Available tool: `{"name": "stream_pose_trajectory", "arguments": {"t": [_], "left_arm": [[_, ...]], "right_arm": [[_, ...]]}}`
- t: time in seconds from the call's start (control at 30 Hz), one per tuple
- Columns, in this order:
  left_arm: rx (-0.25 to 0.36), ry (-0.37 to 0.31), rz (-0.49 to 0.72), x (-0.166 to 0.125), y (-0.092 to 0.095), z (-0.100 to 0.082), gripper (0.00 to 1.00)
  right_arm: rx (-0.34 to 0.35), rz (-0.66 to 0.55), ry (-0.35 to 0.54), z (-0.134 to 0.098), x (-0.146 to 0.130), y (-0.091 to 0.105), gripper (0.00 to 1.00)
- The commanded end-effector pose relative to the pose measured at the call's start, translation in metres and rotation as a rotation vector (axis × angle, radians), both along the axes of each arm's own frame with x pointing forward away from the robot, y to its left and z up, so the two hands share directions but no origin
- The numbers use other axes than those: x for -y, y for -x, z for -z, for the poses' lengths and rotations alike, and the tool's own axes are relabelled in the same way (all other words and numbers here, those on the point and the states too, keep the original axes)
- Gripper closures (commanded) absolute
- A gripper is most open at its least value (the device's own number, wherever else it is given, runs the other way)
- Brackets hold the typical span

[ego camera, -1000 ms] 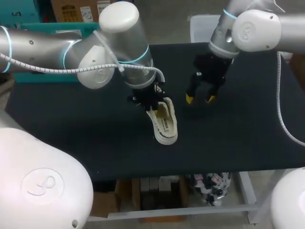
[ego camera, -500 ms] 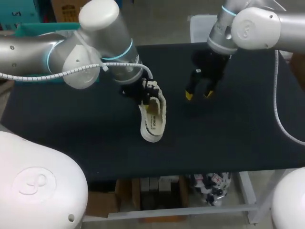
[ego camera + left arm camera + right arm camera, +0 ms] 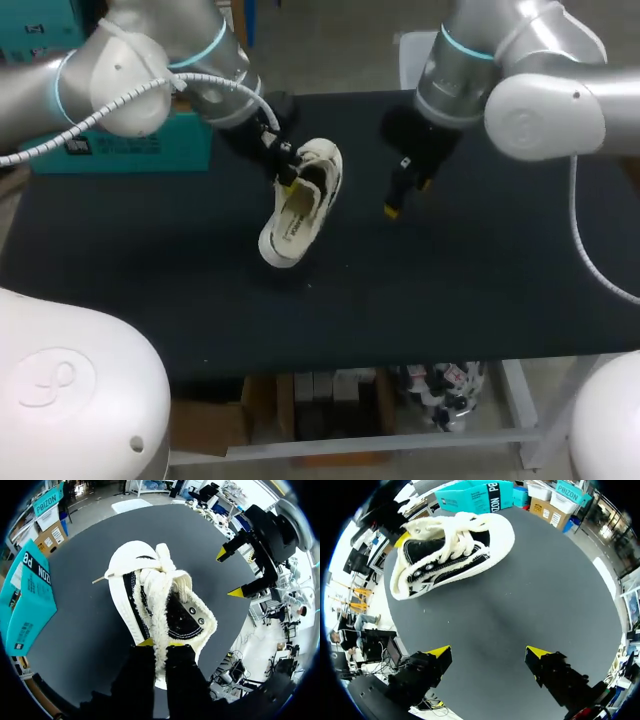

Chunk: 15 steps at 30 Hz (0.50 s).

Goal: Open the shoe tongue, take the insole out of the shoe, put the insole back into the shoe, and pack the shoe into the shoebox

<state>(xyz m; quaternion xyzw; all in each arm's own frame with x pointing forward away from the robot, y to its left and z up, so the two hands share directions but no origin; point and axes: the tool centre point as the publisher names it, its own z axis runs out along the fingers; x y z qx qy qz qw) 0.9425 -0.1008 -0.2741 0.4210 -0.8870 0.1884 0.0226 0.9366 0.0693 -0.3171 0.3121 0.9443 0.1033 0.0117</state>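
At the far left of the dark counter (image 3: 500,290) lies the teal shoebox (image 3: 120,155). Just beside it, the left hand (image 3: 160,642) is clamped on the fleecy rim of the cream-and-black shoe (image 3: 298,205), one yellow-tipped finger on each side. The shoe hangs tilted near the middle of the counter, opening upward and toe lowest; whether the toe touches the surface cannot be told. To its right hovers the right hand (image 3: 488,652), fingers spread apart and holding nothing.

silver arms (image 3: 130,70), cyan joint rings (image 3: 208,50), coiled white cable (image 3: 120,105), yellow-tipped black claws (image 3: 160,642) (image 3: 490,652)
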Motion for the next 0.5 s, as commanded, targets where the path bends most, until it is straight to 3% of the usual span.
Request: {"name": "stream_pose_trajectory", "arguments": {"t": [0.03, 0.13, 0.2, 0.5], "left_arm": [[-0.005, -0.045, 0.165, -0.009, -0.008, -0.021, 1.0], [0.017, -0.101, 0.233, -0.014, -0.011, -0.031, 1.0], [0.017, -0.121, 0.278, -0.018, -0.014, -0.038, 1.0], [0.021, -0.265, 0.39, -0.032, -0.027, -0.059, 1.0]], "right_arm": [[0.175, -0.123, 0.032, 0.0, -0.001, 0.011, 0.0], [0.192, -0.178, 0.054, 0.0, -0.001, 0.012, 0.0], [0.168, -0.204, 0.055, 0.0, 0.002, 0.008, 0.0], [-0.05, -0.327, 0.177, -0.005, 0.011, -0.001, 0.0]]}}
